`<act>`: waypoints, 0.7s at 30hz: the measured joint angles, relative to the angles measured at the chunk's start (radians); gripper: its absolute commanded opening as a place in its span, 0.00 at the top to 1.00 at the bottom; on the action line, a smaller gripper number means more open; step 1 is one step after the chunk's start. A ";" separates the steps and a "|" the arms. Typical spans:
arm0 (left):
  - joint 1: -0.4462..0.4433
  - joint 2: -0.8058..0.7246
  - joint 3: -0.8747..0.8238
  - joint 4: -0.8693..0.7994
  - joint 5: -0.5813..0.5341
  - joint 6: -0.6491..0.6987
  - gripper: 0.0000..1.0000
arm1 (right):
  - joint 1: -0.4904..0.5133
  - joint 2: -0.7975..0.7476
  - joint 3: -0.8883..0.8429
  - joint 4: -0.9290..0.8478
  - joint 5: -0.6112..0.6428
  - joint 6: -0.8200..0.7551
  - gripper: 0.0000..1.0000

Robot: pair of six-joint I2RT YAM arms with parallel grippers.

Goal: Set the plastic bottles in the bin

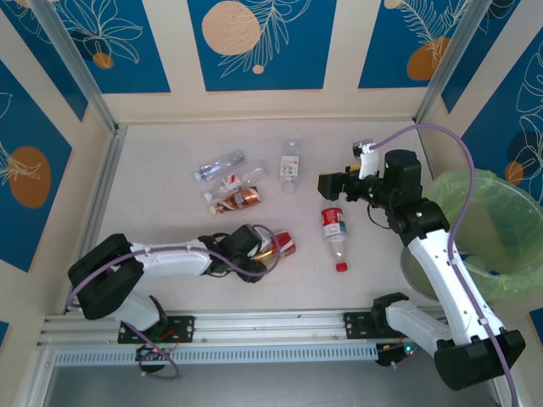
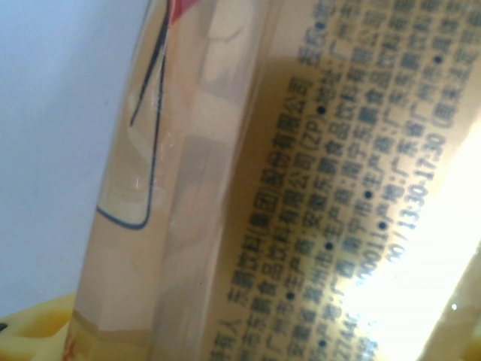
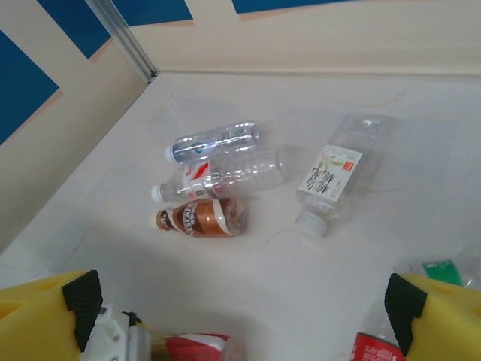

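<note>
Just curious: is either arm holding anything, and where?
Right gripper: nothing, open. Left gripper straddles the gold-labelled bottle at its label; a firm grip cannot be told.

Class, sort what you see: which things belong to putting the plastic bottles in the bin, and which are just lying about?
Belong to the job:
blue-labelled clear plastic bottle
red-and-white-labelled clear bottle
brown-labelled bottle
white-labelled square bottle
red-labelled, red-capped bottle
gold-labelled bottle
round bin lined with light-green bag

Just there:
purple cable
aluminium rail
blue patterned wall panels
</note>
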 measured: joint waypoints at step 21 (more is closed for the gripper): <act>0.015 0.041 0.058 0.043 0.071 -0.072 0.44 | 0.004 0.026 0.004 -0.070 0.051 0.138 0.00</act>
